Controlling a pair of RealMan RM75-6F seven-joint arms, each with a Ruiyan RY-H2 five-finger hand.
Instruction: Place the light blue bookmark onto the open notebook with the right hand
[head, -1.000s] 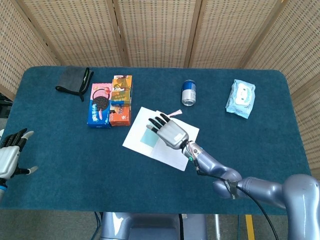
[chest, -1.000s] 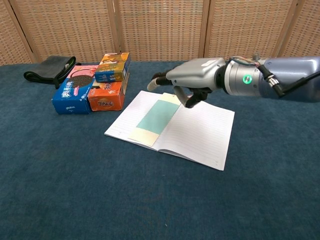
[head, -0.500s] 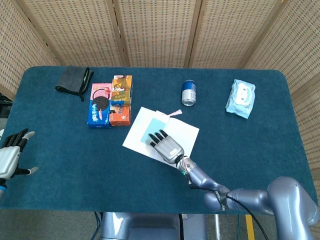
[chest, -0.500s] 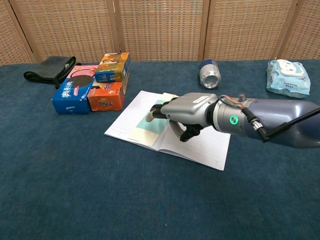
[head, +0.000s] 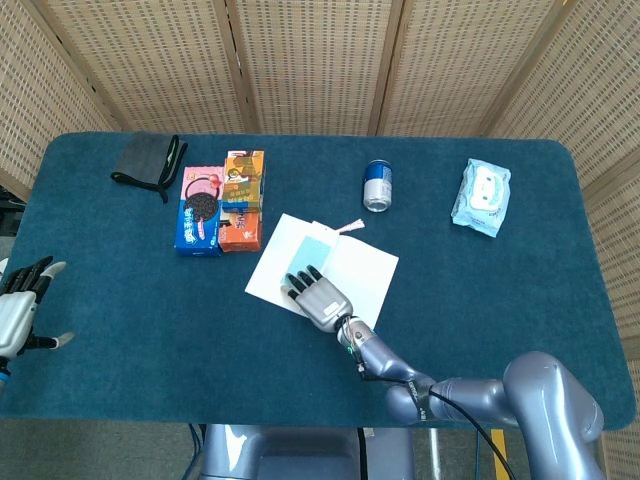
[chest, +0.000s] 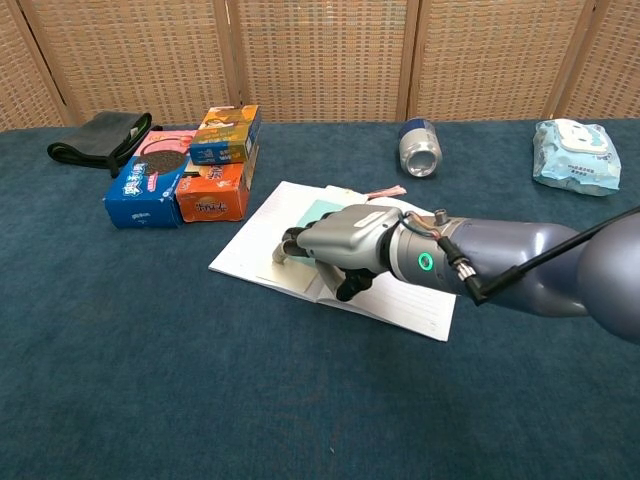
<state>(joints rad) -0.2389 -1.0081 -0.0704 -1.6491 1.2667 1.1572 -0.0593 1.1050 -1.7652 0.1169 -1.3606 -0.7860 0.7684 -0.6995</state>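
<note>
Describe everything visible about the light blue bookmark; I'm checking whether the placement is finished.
The light blue bookmark is a thin, flat, pale teal strip that looks like paper or card. It lies flat on the left page of the open notebook, running along it. The right hand covers its near end; whether the fingers touch it cannot be told. A pink tassel lies past the notebook's far edge.

I see a dark folded cloth (head: 146, 159) far left, a blue cookie box (head: 199, 211) beside stacked orange boxes (head: 242, 198), a blue can (head: 377, 186) on its side far centre, and a wet-wipes pack (head: 481, 196) far right on the blue tablecloth (head: 120, 300).
</note>
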